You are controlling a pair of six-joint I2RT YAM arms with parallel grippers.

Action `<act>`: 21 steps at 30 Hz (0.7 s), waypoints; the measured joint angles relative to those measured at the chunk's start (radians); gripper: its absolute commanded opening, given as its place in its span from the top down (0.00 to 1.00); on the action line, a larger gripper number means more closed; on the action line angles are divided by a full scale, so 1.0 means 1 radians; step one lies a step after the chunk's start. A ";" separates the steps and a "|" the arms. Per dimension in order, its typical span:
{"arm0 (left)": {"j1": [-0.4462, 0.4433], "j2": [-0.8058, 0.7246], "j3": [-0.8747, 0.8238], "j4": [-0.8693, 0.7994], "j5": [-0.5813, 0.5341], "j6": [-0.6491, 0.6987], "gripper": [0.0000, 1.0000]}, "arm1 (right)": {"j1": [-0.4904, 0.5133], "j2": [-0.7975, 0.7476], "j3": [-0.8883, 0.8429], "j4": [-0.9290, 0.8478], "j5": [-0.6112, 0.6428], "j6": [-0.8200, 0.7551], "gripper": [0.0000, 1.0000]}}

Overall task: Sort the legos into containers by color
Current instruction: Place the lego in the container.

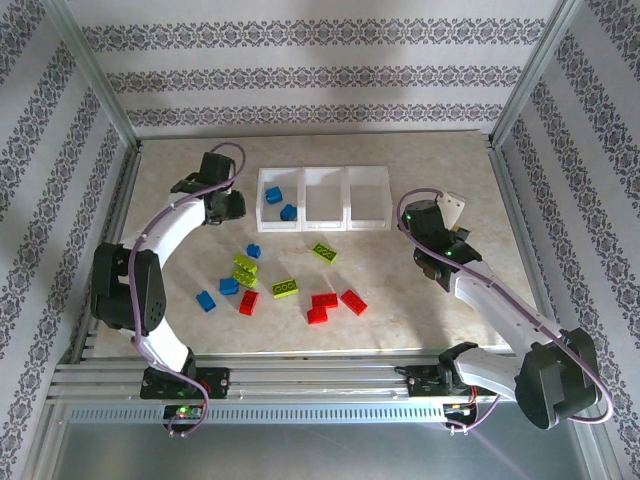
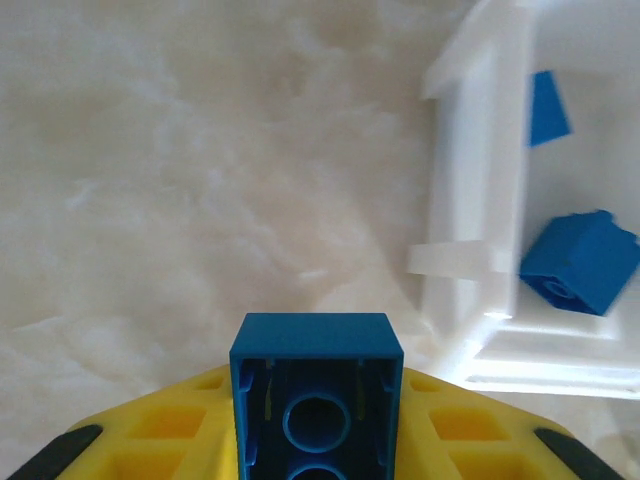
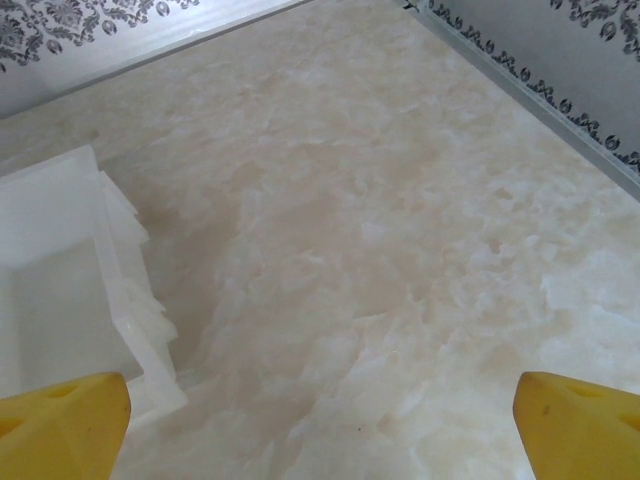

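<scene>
My left gripper [image 1: 232, 206] [image 2: 316, 430] is shut on a blue lego [image 2: 316, 348], its hollow underside facing the camera, just left of the left container [image 1: 263, 200] [image 2: 478, 200]. Two blue legos [image 1: 273, 195] [image 1: 288, 212] lie in that container, seen from the left wrist as one brick [image 2: 580, 265] and a partly hidden one [image 2: 547, 108]. The middle container [image 1: 323, 178] and the right container [image 1: 367, 176] hold nothing. My right gripper [image 1: 455, 210] [image 3: 320, 430] stands open over bare table, right of the right container [image 3: 110, 290].
Loose legos lie on the marble table [image 1: 420, 310] in front of the containers: blue [image 1: 254, 251] [image 1: 229, 286] [image 1: 206, 300], lime [image 1: 245, 263] [image 1: 285, 288] [image 1: 324, 252], red [image 1: 248, 302] [image 1: 324, 299] [image 1: 353, 302]. Aluminium frame rails [image 1: 505, 195] border the table.
</scene>
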 measured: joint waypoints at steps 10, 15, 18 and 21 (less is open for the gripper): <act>-0.151 0.087 0.147 0.034 -0.061 0.004 0.65 | 0.095 0.002 -0.013 -0.027 -0.062 0.003 0.02; -0.178 0.202 0.260 0.033 -0.087 0.028 0.65 | 0.167 0.002 -0.013 -0.085 -0.099 -0.003 0.02; -0.190 0.271 0.329 0.025 -0.098 0.044 0.65 | 0.197 0.002 -0.013 -0.121 -0.135 -0.006 0.02; -0.195 0.336 0.397 0.015 -0.111 0.055 0.65 | 0.226 0.002 -0.013 -0.152 -0.182 -0.011 0.02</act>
